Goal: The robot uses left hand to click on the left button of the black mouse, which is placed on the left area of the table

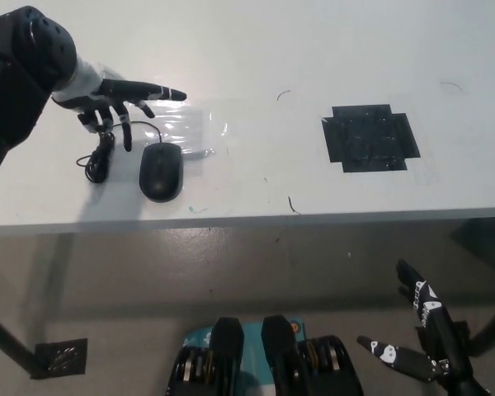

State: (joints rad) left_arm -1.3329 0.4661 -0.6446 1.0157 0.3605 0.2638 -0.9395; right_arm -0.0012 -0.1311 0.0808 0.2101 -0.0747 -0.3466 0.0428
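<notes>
Left hand [111,95] open, one finger pointing, above and behind the mouse [161,171] — not touching | step: approach | next: lower onto left button | right hand [421,330] open, idle below the table [256,49] edge

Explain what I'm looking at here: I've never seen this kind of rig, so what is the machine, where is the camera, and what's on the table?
This is a humanoid robot with two arms, seen from a camera on its head looking steeply down. Its left hand is over the table at the picture's upper left, one finger stretched out and pointing, the others apart; it holds nothing. Below it lies a black mouse with its coiled cable, on a shiny clear patch. The finger is not on the mouse. Further right is a square of black tape. The black right hand rests low at the bottom right, off the table, open and empty.
</notes>
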